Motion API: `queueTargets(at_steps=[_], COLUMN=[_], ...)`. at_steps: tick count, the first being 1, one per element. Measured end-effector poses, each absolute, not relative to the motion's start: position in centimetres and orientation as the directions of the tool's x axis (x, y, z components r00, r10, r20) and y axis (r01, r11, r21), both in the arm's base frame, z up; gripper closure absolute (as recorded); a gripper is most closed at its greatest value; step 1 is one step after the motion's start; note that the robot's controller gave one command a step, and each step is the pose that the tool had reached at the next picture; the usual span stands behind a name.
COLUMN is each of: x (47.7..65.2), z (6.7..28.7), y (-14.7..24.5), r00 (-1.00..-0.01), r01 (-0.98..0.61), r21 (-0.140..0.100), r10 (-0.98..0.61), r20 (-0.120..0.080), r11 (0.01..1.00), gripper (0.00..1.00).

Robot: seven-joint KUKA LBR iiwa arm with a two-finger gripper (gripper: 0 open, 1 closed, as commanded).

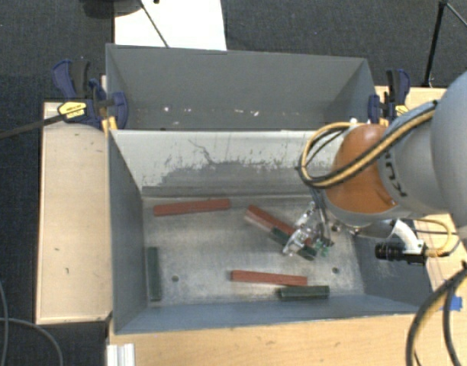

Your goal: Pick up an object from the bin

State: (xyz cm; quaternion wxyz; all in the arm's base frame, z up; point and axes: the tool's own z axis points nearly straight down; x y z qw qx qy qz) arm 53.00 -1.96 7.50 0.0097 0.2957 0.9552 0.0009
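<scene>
My gripper [306, 241] is low in the bin's right half, its fingers down among two overlapping sticks. A reddish-brown stick [264, 219] runs diagonally up-left from the fingers, and a dark green stick [279, 236] lies just under it, its middle crossed by a gripper finger. Whether either stick sits between the fingers is hidden. Below the gripper a red-brown stick [268, 278] lies flat, with a short dark green stick [303, 293] beside its right end.
A long red-brown stick [191, 207] lies near the bin's back wall on the left. A dark green stick [152, 272] lies upright along the left wall. The arm and its orange cover hang over the bin's right side.
</scene>
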Motion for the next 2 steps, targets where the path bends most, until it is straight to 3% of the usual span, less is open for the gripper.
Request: queueTargets(at_steps=[1, 2], x=[52.8, 52.4], z=[7.9, 9.9], y=[-1.9, -1.9], r00=[-0.826, -0.827], r01=[0.564, 0.563], r21=[0.003, -0.003], r10=[0.564, 0.563], r20=[-0.009, 0.004], r11=[0.826, 0.827], gripper=[1.00, 1.00])
